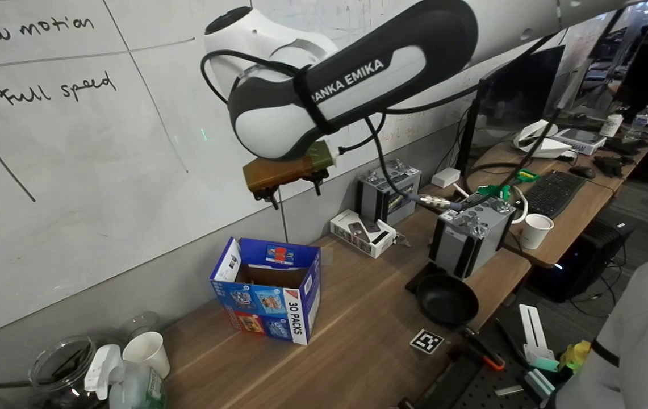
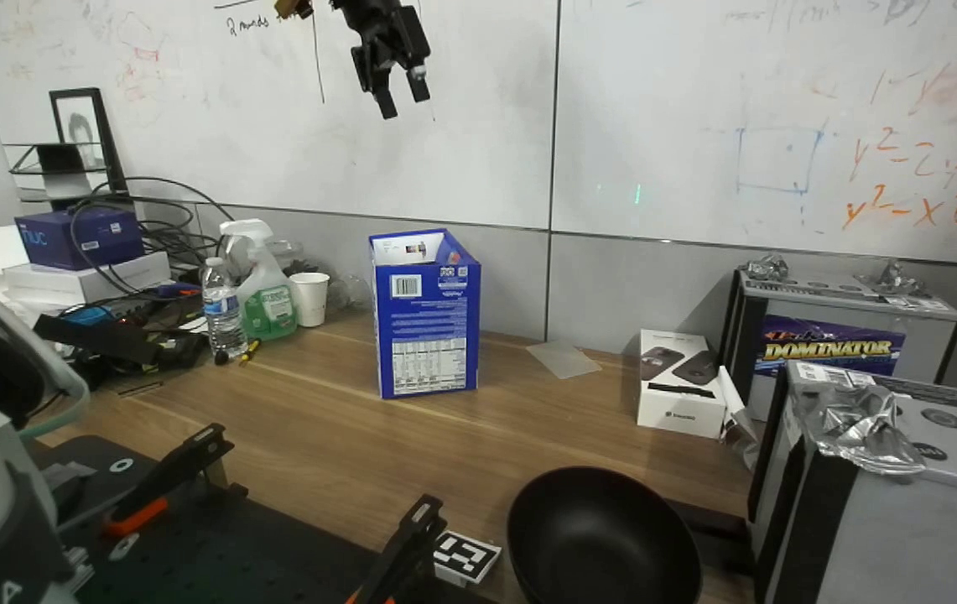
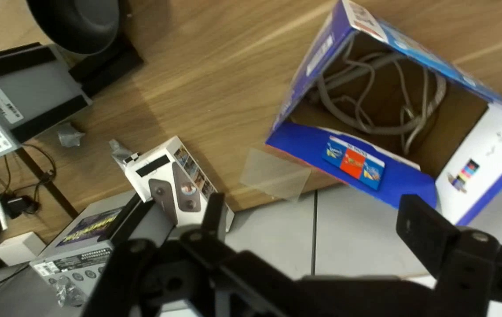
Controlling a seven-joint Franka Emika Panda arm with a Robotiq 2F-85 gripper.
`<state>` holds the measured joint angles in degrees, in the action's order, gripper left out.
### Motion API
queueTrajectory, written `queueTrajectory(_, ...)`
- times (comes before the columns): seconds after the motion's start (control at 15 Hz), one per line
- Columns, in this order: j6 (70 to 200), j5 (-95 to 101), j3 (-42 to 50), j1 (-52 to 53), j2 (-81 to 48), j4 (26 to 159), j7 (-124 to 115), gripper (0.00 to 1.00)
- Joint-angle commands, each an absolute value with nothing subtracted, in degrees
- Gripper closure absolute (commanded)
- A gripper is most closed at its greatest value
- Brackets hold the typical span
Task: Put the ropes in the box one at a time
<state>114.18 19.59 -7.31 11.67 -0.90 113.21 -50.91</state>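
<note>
I hold my gripper (image 3: 312, 213) high, its jaws wide apart; the looped ropes (image 3: 380, 130) lie inside the blue box (image 2: 428, 323).

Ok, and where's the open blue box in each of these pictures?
In an exterior view: the open blue box stands left of centre, in the lower half.
In an exterior view: the open blue box stands just left of centre, about halfway down.
Wrist view: the open blue box fills much of the upper right.
Landmark in all three: the round black pan.
</note>
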Motion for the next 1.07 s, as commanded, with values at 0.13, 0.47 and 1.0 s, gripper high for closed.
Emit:
queueTrajectory(0.13,113.6,9.5,-5.8,7.9,17.4,130.7,-27.4,0.00)
queueTrajectory(0.47,110.9,9.2,-5.5,5.8,33.1,141.5,-18.7,0.00)
queueTrajectory(1.0,101.5,4.7,1.0,1.9,54.2,150.4,-9.9,0.00)
